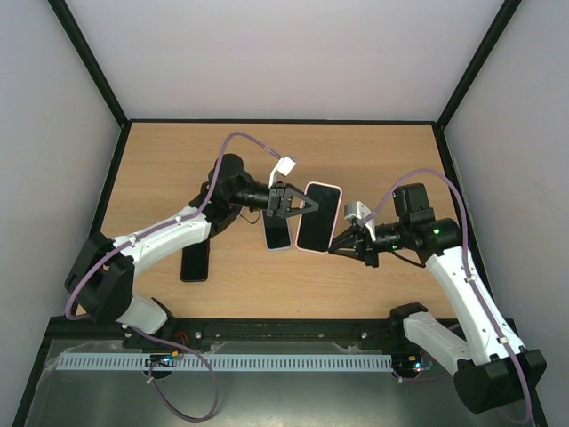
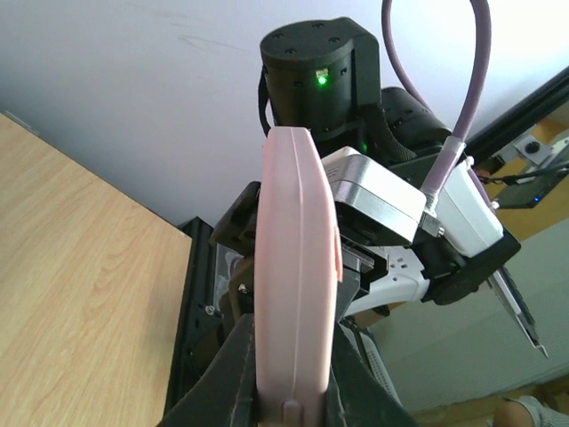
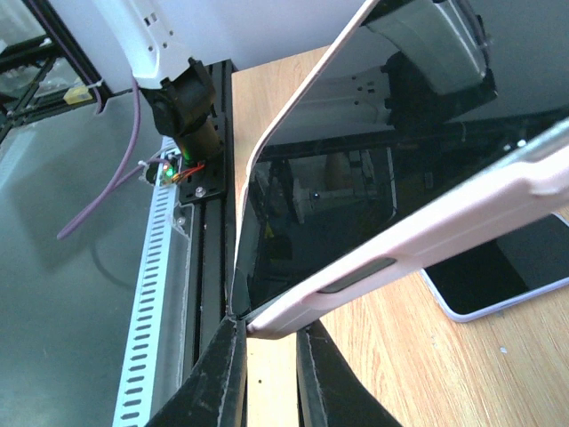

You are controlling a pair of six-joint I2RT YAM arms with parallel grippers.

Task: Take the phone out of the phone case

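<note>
The left gripper (image 1: 289, 203) is closed across the phone case (image 2: 298, 267), its two fingers clamped on the front and back faces, so that the left wrist view looks at the pink shell edge-on, rising from between them. The right gripper (image 3: 267, 338) is drawn narrow, and its tips appear to pinch the case's lower corner, where the long side with the button cut-out meets the short end. Between the two grippers the case hangs in the air above the middle of the tabletop (image 1: 178, 169), tilted, with its glass face towards the top camera. As far as the pictures show, the phone (image 1: 317, 218) has not yet come out: its dark screen sits inside the pink rim along every edge visible, and I cannot make out a lifted corner or a gap. So the lifting and bracing look done, while the peeling and freeing remain. Below, a second phone (image 1: 277, 233) with a pale rim lies flat, and a dark phone (image 1: 195, 261) lies by the left arm.
</note>
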